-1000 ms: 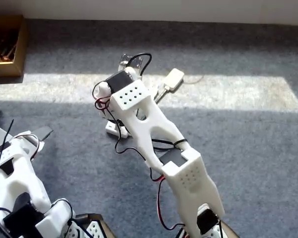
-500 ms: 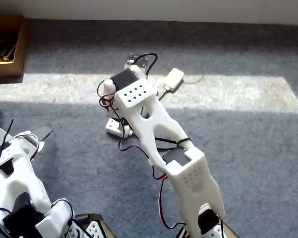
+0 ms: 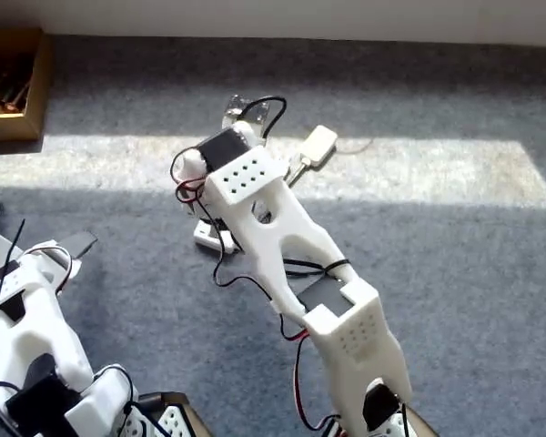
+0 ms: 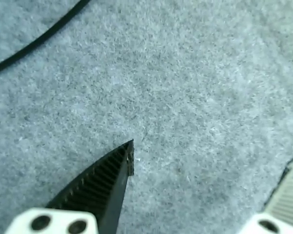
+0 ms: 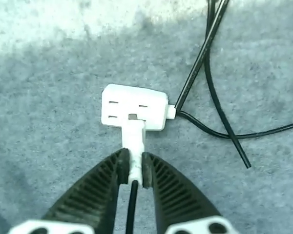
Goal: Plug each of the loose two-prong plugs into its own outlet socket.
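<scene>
High view, wooden box (image 3: 14,82): sits at the far left edge of the desk (image 3: 455,273), which has a grey carpet-like cover.
Left arm (image 3: 27,346): occupies the lower left corner, well apart from the outlet block.
Left tool (image 4: 205,170): released. Its two fingers stand wide apart over bare grey cover and grasp nothing.
Black cable (image 4: 39,36): lies on the cover beyond the left tool and does not touch it.
Outlet block (image 5: 134,107): white, lying flat near the middle of the desk. In the high view it sits in shadow just outside the sunlit band, partly covered by the right arm.
Plug (image 5: 134,139): white, held in line with the outlet block. Its front end is held above the block's face, between the left and right slots. A metal prong shows at the front end, not inserted.
Plug cord (image 5: 132,200): black, runs back from the plug between the fingers.
Right tool (image 5: 133,163): clenched on the rear of the plug, one serrated black finger on each side.
Block cables (image 5: 205,53): black, leave the side of the outlet block and run away across the cover.
Right arm (image 3: 282,228): white, stretched from the lower right edge to the desk centre, over the outlet block.
White rounded piece (image 3: 318,146): lies in the sunlit band just beside the right arm, with a thin cord trailing to the right.
</scene>
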Motion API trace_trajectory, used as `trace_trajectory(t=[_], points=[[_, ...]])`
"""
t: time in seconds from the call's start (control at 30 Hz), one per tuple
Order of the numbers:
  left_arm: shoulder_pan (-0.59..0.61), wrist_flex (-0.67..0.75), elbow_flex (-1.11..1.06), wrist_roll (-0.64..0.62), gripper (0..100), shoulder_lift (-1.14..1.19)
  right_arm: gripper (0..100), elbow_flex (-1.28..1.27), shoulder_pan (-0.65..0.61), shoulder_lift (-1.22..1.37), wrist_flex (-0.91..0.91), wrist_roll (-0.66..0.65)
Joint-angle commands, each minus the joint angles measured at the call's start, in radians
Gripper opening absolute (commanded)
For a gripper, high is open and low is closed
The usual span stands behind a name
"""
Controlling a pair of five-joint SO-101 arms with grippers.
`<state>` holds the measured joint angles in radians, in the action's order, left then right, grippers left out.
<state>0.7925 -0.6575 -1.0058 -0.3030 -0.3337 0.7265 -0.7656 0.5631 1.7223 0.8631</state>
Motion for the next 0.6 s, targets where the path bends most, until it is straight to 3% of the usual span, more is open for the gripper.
trace_trajectory(t=[0.0,0.57], points=[[-0.015,0.014,0.002,-0.003,44,-0.030,0.5,0.010,-0.018,-0.067,0.042,0.025],[-0.015,0.014,0.002,-0.003,44,-0.030,0.5,-0.101,0.050,-0.070,0.022,0.021]])
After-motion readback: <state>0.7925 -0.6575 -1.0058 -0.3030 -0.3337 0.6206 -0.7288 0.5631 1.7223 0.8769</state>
